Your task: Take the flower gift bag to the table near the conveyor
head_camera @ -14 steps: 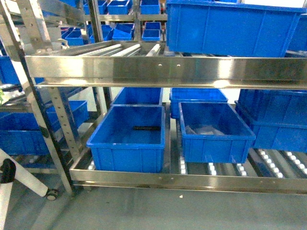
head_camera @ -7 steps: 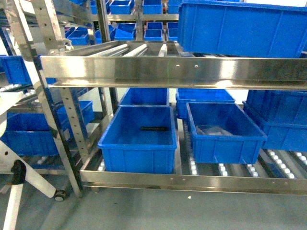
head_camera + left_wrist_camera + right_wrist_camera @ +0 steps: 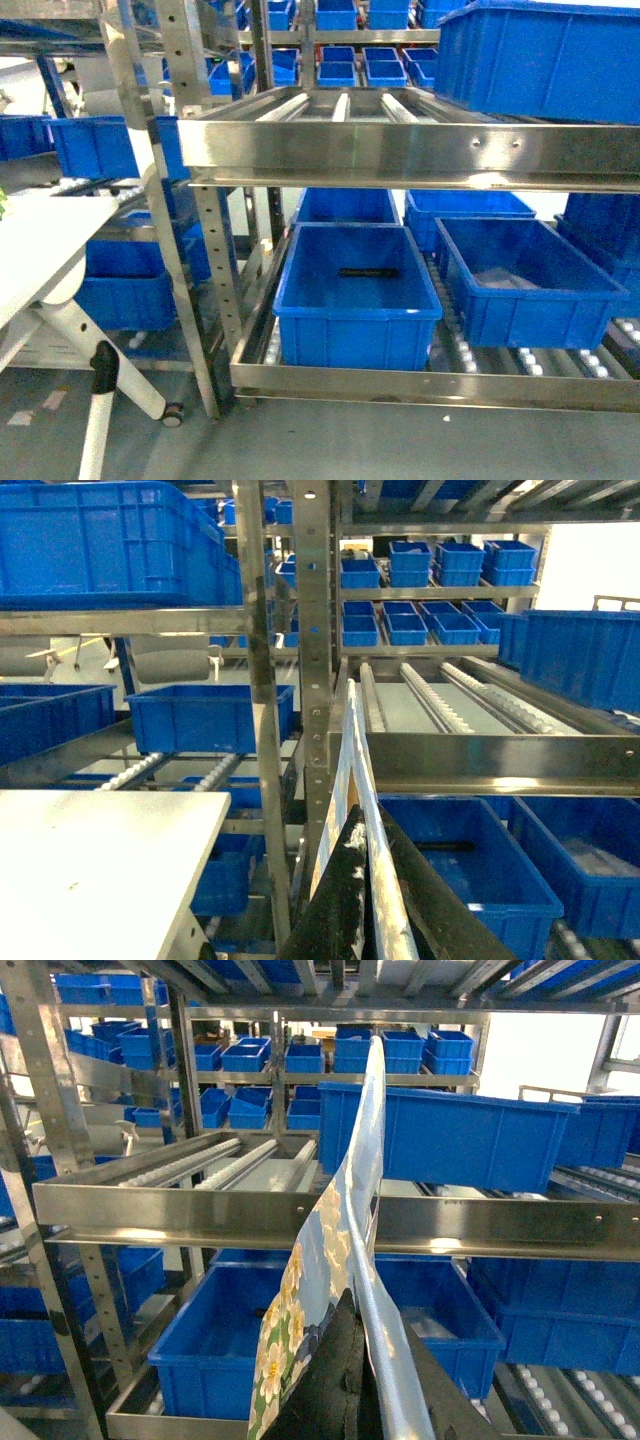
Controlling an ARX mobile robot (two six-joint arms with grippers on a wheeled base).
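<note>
The flower gift bag hangs between both grippers, out of the head view. In the left wrist view its pale edge (image 3: 352, 760) rises from my left gripper (image 3: 362, 828), which is shut on it. The right wrist view shows its light-blue side printed with white flowers (image 3: 325, 1250), and my right gripper (image 3: 357, 1305) is shut on that edge. The table, a pale grey-white top, lies at the lower left (image 3: 90, 870) and at the left edge of the head view (image 3: 40, 240). The conveyor rollers run in steel rails on the rack (image 3: 340, 105) (image 3: 440, 695) (image 3: 215, 1165).
Blue plastic bins (image 3: 355, 295) (image 3: 450, 1140) sit on the rack's shelves at several levels. A steel upright (image 3: 195, 230) (image 3: 312, 660) stands between table and rack. The table's white leg with a castor (image 3: 100, 400) angles down to the grey floor.
The head view has swung left: the rack and its bins slid to the right of the picture, and the white tabletop came into view at the left.
</note>
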